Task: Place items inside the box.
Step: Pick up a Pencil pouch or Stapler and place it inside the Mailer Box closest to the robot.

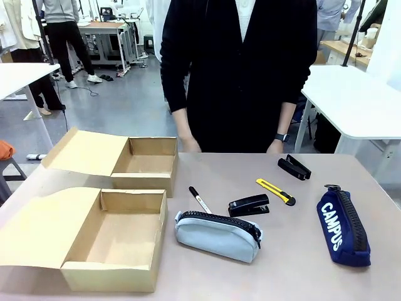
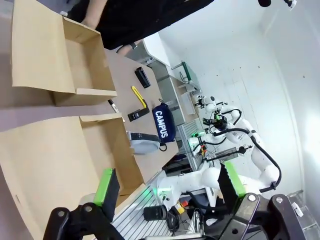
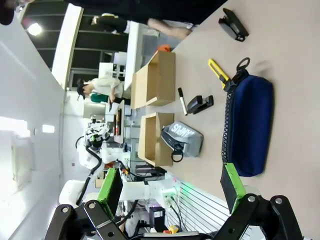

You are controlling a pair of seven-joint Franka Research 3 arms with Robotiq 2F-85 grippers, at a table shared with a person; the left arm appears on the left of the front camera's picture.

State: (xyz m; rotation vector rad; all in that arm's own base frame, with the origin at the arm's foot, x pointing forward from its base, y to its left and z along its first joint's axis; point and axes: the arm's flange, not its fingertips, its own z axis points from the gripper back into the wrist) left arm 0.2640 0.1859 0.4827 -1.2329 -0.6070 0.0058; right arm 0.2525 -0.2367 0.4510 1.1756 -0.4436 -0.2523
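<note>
Front view: items out on table, both boxes open

Near left, near box [image 1: 109, 276] with flap folded out. Behind it, far box [image 1: 141, 183], likewise open. Right of near box, grey pouch [image 1: 217, 235] on table [image 1: 282, 269]. Just beyond it, marker pen [image 1: 200, 199] and black stapler [image 1: 249, 205]. Right of stapler, utility knife [image 1: 275, 191]. Farther off, second black stapler [image 1: 294, 167], near person's hand [image 1: 274, 147]. Near right, navy pouch [image 1: 341, 227] lettered CAMPUS. All outside boxes. Per wrist views, left gripper [image 2: 168, 182] and right gripper [image 3: 171, 184] both spread wide, gripping nothing, well apart from items.
</note>
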